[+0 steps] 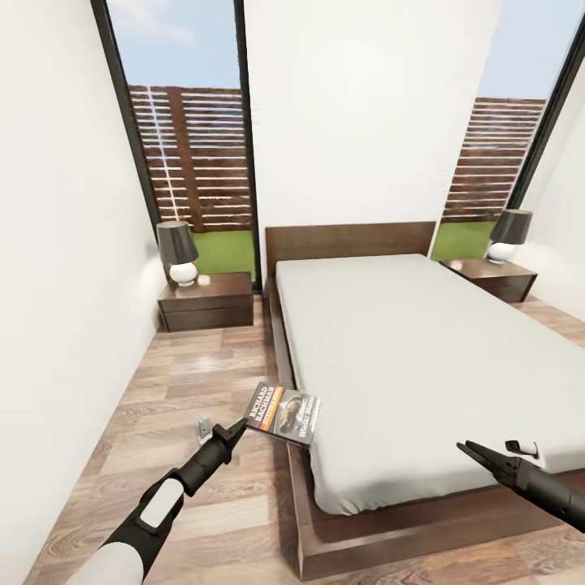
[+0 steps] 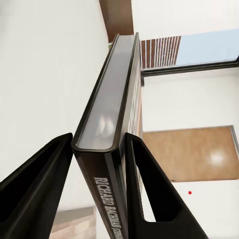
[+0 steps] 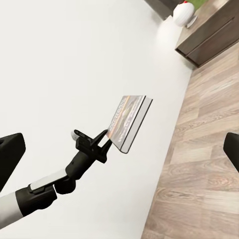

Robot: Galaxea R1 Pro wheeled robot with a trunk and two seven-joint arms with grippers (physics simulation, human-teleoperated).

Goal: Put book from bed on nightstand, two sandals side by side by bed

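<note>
A: Entry. The book is held clear of the bed, out past its near left corner, clamped by its spine end in the left gripper. In the left wrist view the fingers are pressed against both covers of the book.

B: Right side?

A: The right gripper is held over the near end of the bed with nothing in it. In the right wrist view its fingers are seen far apart, and the left gripper with the book is seen between them.

B: Target?

A: The nightstand left of the bed, beside the headboard, is judged the closer one. A lamp is standing on its left part.

B: Risks to be logged?

A: Only a narrow edge is gripped, so the book could be twisted or slid out during a fast swing. The lamp could be knocked if the book is brought in too far left. The sandals are not yet placed.
</note>
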